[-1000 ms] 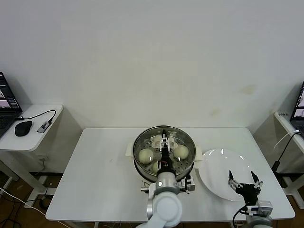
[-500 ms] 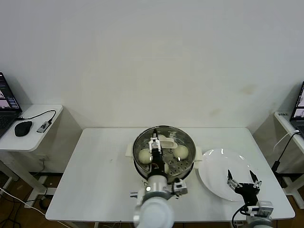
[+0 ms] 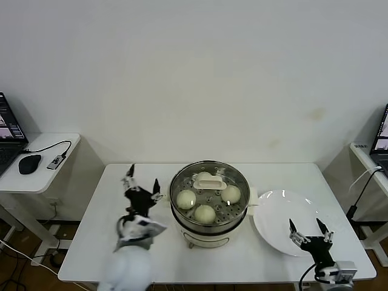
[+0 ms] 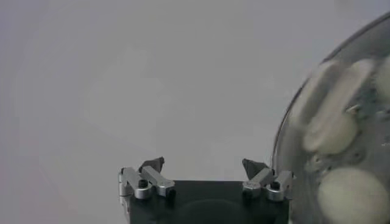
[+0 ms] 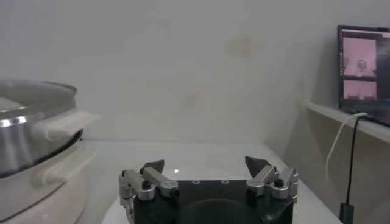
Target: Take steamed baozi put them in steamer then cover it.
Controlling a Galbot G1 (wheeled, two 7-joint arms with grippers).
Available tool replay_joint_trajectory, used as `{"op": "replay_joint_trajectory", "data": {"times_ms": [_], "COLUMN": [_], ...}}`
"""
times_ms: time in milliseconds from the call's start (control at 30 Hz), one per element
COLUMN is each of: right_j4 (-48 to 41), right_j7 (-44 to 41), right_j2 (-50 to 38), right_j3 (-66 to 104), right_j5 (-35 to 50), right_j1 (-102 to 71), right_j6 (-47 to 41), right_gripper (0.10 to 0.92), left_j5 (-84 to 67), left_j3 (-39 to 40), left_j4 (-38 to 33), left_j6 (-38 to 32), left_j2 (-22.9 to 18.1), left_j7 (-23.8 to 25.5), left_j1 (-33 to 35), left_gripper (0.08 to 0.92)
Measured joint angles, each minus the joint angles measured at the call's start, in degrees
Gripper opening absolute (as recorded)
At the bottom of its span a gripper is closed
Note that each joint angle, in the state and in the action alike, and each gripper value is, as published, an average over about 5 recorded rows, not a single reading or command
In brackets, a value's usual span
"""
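The steamer [image 3: 209, 229] stands mid-table with the glass cover [image 3: 237, 179] resting on it, its cream handle [image 3: 209, 182] across the middle. Several baozi lie inside under the glass, one at the left [image 3: 186, 199] and one at the front [image 3: 205, 213]. My left gripper [image 3: 142, 183] hangs open and empty just left of the steamer, apart from it. In the left wrist view that gripper [image 4: 203, 167] is over bare table beside the steamer [image 4: 286, 152]. My right gripper [image 3: 309, 229] is open and empty over the front of the plate; the right wrist view shows it [image 5: 206, 164] the same.
A white plate [image 3: 282, 209] lies right of the steamer with nothing on it. A side table [image 3: 36, 176] at the left carries a mouse and a laptop. Another laptop [image 5: 364, 73] sits on a shelf at the far right.
My left gripper has come off the cover's handle and swung away to the left of the steamer, opening fully. The cover stays on the steamer. The right arm has barely moved.
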Motion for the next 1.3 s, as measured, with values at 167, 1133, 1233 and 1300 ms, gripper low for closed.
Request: {"op": "replay_joint_trajectory", "data": {"times_ms": [167, 1133, 1233, 1300], "right_j4": [-0.58, 3.87, 3.88, 3.96], "right_j7": [0.28, -0.01, -0.05, -0.04], "right_j2": [-1.84, -7.02, -6.8, -6.6], "right_j3": [-1.65, -5.09, -5.09, -5.07], "right_j5": [1.34, 4.74, 4.68, 4.51], "right_j1": [-0.68, -2.93, -2.89, -2.81], "right_j6": [0.47, -4.13, -4.03, -3.94], "right_gripper": [0.823, 0.823, 0.823, 0.823], "left_j5": [-14.37, -42.7, -43.27, -43.54], "left_j3": [-6.57, -17.68, -18.05, -18.22], "left_j4": [1.82, 5.56, 5.64, 5.52], "left_j6": [-9.11, -19.84, -20.1, -20.26], "left_j2": [0.3, -1.56, -1.67, -1.75], "left_j7": [-2.66, -4.45, -4.5, -4.53], "left_j1": [5.8, 21.23, 21.57, 21.73], "left_gripper": [0.823, 0.823, 0.823, 0.823]}}
